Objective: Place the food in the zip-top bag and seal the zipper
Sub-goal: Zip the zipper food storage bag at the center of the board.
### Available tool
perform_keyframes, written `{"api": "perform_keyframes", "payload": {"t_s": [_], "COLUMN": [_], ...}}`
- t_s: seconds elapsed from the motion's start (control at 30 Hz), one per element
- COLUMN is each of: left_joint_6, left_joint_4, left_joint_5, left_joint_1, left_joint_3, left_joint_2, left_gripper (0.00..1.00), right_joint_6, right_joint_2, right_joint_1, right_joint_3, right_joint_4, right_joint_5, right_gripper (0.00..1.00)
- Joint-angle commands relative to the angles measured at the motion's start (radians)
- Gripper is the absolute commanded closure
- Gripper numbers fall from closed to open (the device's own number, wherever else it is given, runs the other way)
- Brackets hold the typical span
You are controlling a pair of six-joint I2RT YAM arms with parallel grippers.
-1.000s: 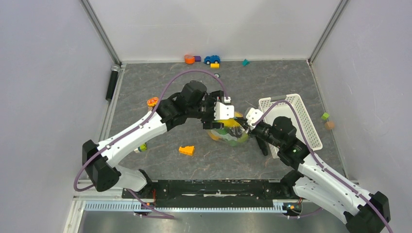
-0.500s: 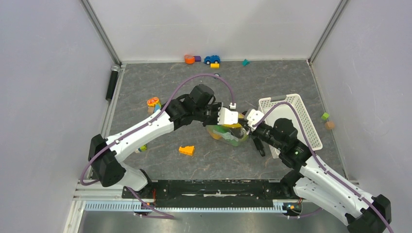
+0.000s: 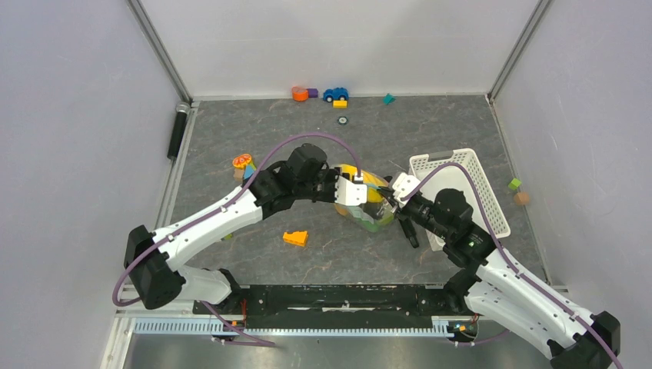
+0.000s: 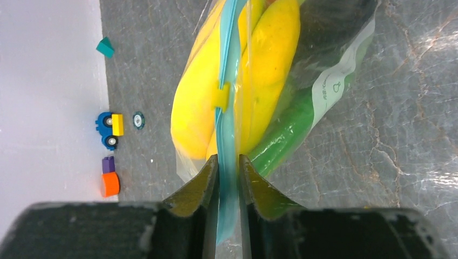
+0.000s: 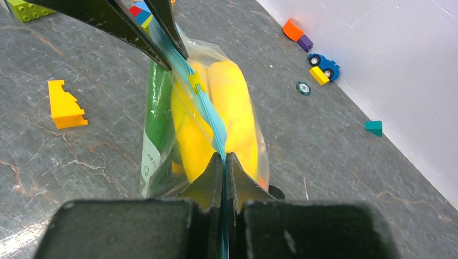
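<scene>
The zip-top bag [image 3: 372, 211] hangs upright between my two grippers in the middle of the table. Yellow food [image 4: 270, 65] and a long green pod [image 4: 286, 129] show through its clear wall. The teal zipper [image 4: 229, 65] runs along the top edge, with a small yellow slider [image 4: 221, 96] on it. My left gripper [image 4: 228, 157] is shut on one end of the zipper. At the other end my right gripper [image 5: 224, 155] is shut on the same strip [image 5: 208, 110]. The left fingers [image 5: 162, 21] show at the top of the right wrist view.
A white slotted basket [image 3: 477, 192] stands right of the bag, beside my right arm. An orange stepped wedge [image 3: 295, 238] lies near left. A toy car [image 3: 335, 94], blocks [image 3: 300, 94] and a small disc [image 3: 342, 120] sit by the back wall. More toys [image 3: 242, 161] lie left.
My left gripper came down from above the bag, closed on the zipper's end and drew back left. The right gripper kept its hold on the other end.
</scene>
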Motion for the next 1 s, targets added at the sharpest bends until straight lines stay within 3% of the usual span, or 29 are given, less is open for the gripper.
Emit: {"api": "perform_keyframes", "payload": {"t_s": [0.0,0.07,0.1,0.4,0.43,0.57,0.67,0.77,0.97], "left_joint_6": [0.08,0.078,0.072,-0.03,-0.046,-0.095,-0.087,-0.08,-0.08], "left_joint_4": [-0.12,-0.1,-0.101,-0.274,-0.281,-0.287,-0.294,-0.311,-0.311], "left_joint_5": [-0.24,-0.254,-0.241,0.131,0.16,0.178,0.139,0.118,0.094], "left_joint_1": [0.047,0.049,0.049,0.041,0.037,0.002,-0.023,-0.035,-0.045], "left_joint_3": [-0.056,-0.065,-0.061,0.138,0.152,0.184,0.175,0.169,0.162], "left_joint_2": [-0.038,-0.047,-0.051,-0.072,-0.079,-0.099,-0.098,-0.086,-0.076], "left_gripper": [0.79,0.95,0.98,0.98,0.98,0.98,0.98,0.98,0.98], "right_joint_6": [-0.024,-0.027,-0.03,-0.068,-0.072,-0.115,-0.129,-0.133,-0.175], "right_joint_2": [-0.059,-0.059,-0.056,0.057,0.079,0.15,0.184,0.216,0.232], "right_joint_1": [-0.011,-0.011,-0.011,-0.011,-0.011,-0.012,-0.012,-0.011,-0.012], "right_joint_3": [0.06,0.059,0.058,0.081,0.095,0.129,0.154,0.182,0.212], "right_joint_4": [0.089,0.093,0.096,0.217,0.218,0.219,0.216,0.16,0.013], "right_joint_5": [0.113,0.105,0.093,-0.072,-0.084,-0.182,-0.264,-0.299,-0.397], "right_gripper": [1.0,1.0,1.0,1.0,0.96,0.59,0.45,0.36,0.32]}}
